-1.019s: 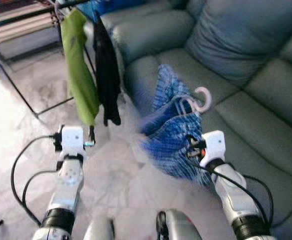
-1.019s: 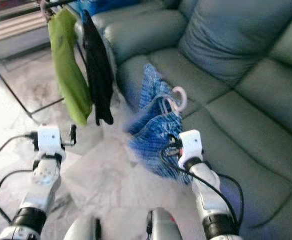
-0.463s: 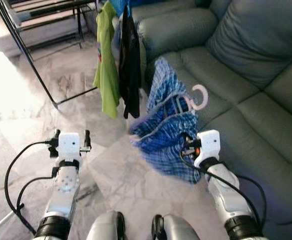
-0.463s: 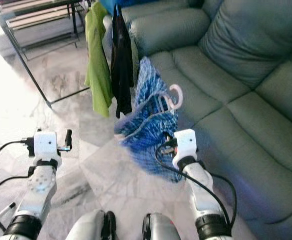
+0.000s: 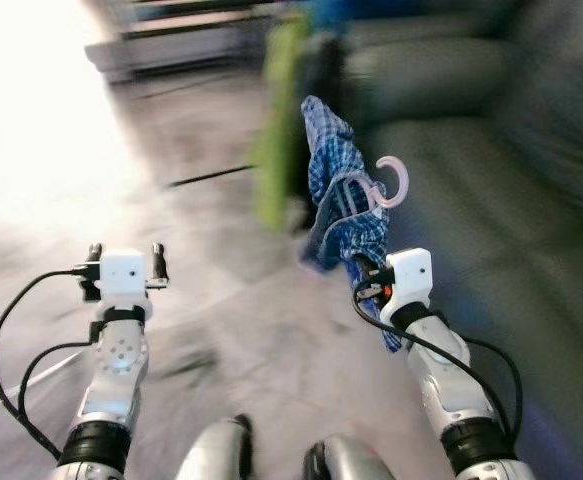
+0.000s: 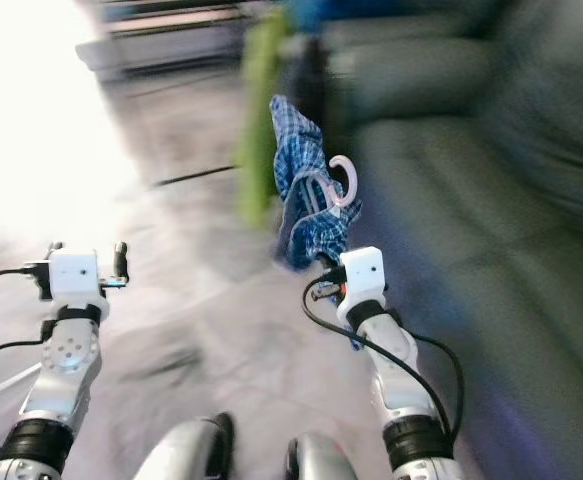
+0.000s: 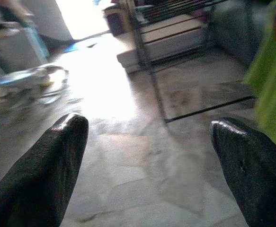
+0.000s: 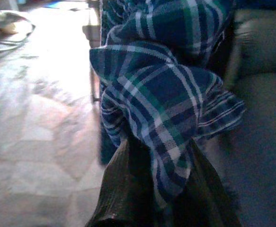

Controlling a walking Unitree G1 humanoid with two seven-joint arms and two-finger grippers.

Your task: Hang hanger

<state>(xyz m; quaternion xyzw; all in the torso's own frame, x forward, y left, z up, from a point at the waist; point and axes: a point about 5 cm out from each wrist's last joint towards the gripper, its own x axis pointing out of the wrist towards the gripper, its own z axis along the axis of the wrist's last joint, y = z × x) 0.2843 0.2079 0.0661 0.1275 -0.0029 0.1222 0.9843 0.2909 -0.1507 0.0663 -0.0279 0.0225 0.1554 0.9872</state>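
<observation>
- The left gripper [image 5: 124, 257] was raised over the marble floor [image 5: 221, 330], its fingers [image 7: 52, 161] spread wide apart with nothing between them; through the gap the left wrist view showed sunlit floor and the dark bars of a drying rack [image 7: 149, 61].
- A green garment [image 5: 276, 130] hung, badly blurred, just left of the blue cloth.
- The hanger [image 5: 391, 185], pink, with its hook curling upward, carried a blue plaid cloth [image 5: 336, 200] and stood above the right gripper [image 8: 159, 189], close beside the green garment and in front of the sofa.
- The right gripper's fingers [image 8: 128, 189] were closed on the lower folds of the plaid cloth; the fabric bulged out above the fingertips and draped between them, so the hanger itself sat above the fingers and not touching them, as far as could be told.
- The grey-green sofa [image 5: 511, 200] lay to the right, smeared by motion.
- No writing or labels could be read.
</observation>
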